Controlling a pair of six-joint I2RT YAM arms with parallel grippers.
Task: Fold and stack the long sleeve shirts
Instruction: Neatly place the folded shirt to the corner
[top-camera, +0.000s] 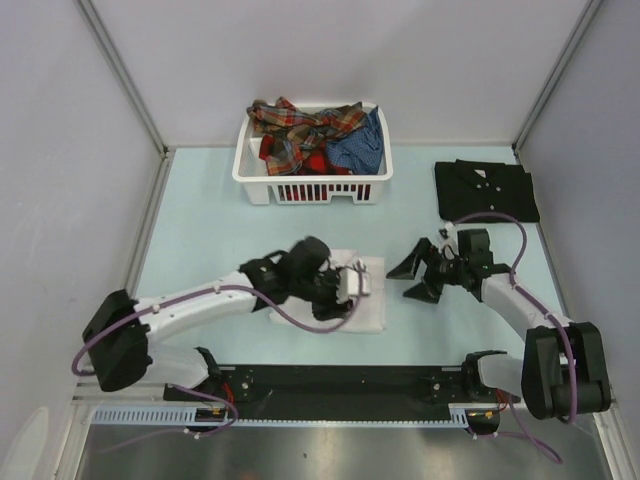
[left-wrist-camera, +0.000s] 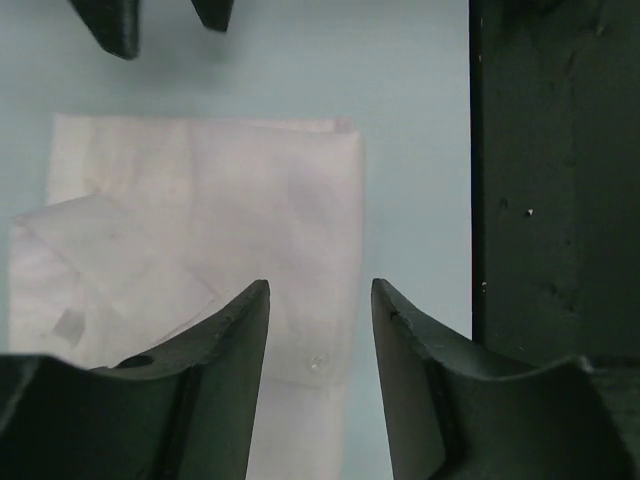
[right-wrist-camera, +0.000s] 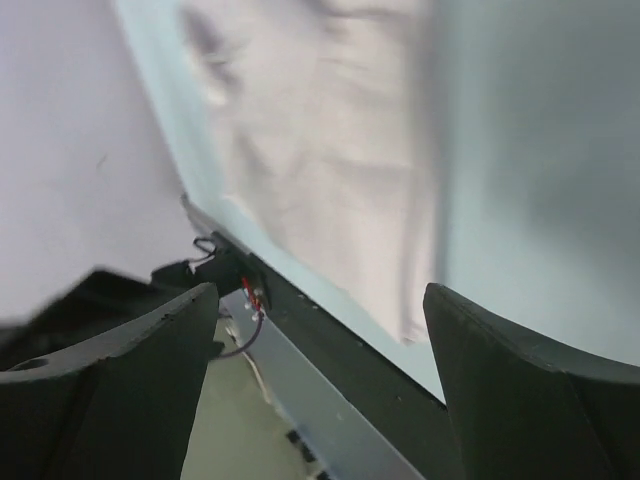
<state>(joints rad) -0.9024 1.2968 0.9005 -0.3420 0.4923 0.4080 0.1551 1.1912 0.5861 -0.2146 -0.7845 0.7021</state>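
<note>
one white shirt (left-wrist-camera: 200, 200) under half-parted left jaws, right jaws wide, its label (left-wrist-camera: 68, 325) unreadable

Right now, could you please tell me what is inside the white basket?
Crumpled plaid shirts and a blue shirt fill the basket; anything beneath them is covered.

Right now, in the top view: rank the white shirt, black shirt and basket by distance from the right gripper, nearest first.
From the right gripper:
1. white shirt: just to its left, mid-table.
2. black shirt: folded, farther back on the right side.
3. basket: at the back edge, left of centre.
</note>
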